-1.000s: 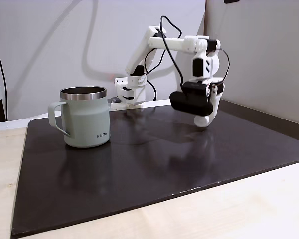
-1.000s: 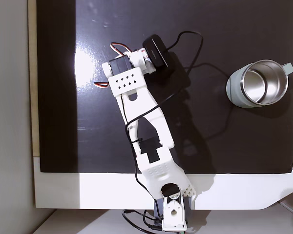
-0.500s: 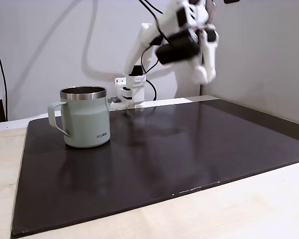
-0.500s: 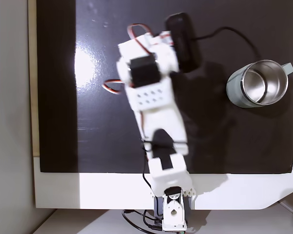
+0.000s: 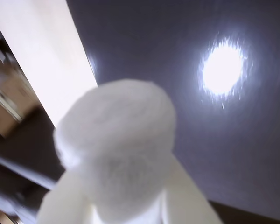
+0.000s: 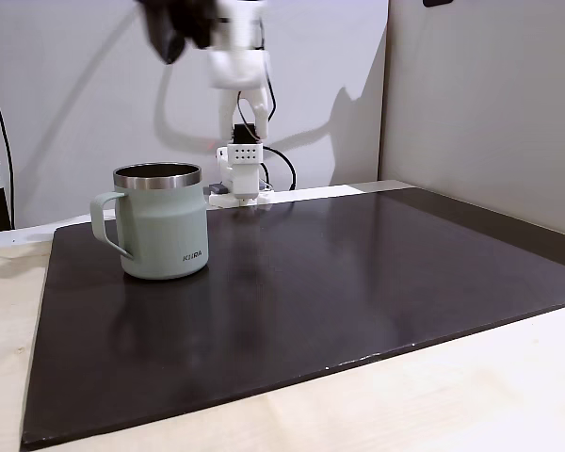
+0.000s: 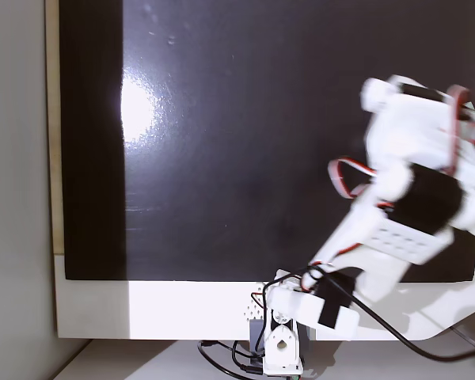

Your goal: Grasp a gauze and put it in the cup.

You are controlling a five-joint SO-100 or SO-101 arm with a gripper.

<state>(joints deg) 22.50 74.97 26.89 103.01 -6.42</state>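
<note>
1. The cup [image 6: 162,221], pale green with a steel rim, stands upright near the left edge of the dark mat [image 6: 358,282] in a fixed view, handle turned toward that edge.
2. The gripper [image 6: 235,64] hangs blurred high above the mat, just right of the cup.
3. In the wrist view its white fingers [image 5: 184,196] are clamped on the gauze [image 5: 116,154] between them.
4. The gauze looks light, soft and compressible; holding it across the roll's sides seems safest, since its fuzzy surface should resist slipping.
</note>
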